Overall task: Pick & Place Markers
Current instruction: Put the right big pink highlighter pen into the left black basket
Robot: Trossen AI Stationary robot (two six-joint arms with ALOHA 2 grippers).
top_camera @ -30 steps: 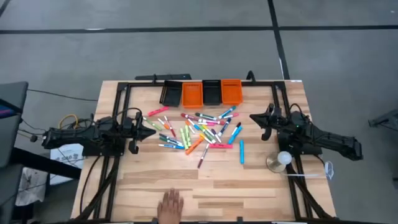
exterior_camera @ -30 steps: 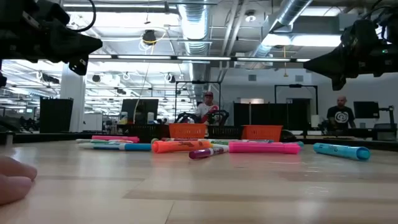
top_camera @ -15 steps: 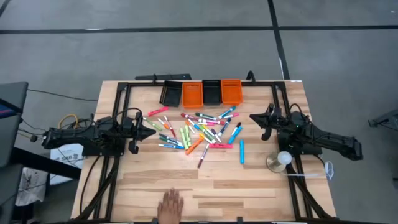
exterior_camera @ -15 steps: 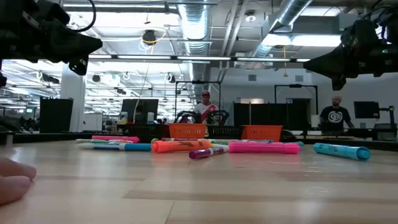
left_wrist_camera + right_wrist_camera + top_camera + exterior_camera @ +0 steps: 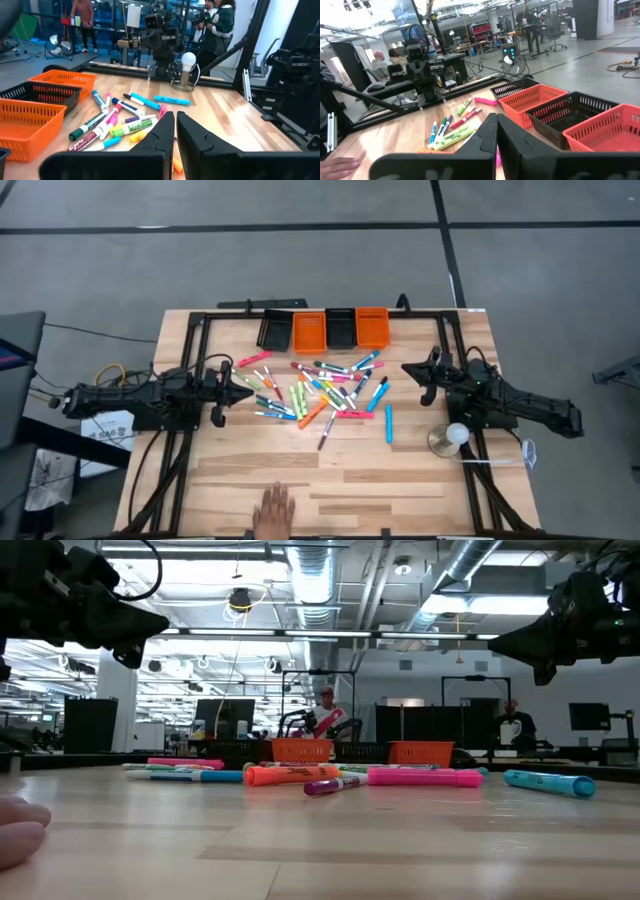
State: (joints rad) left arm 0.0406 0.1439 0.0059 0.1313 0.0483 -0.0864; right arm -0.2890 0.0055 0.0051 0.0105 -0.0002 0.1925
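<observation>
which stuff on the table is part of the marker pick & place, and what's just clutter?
Job:
- scattered pile of capped coloured markers
- lone blue marker lying apart from it
- row of orange and black mesh bins, the likely drop spot

Lying about:
- white bulb on a round base
- person's hand at the near table edge
- yellow cables off the left side

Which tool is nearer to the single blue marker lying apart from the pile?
The right tool. The blue marker lies just in front of it, while the left tool is across the pile of markers.
</observation>
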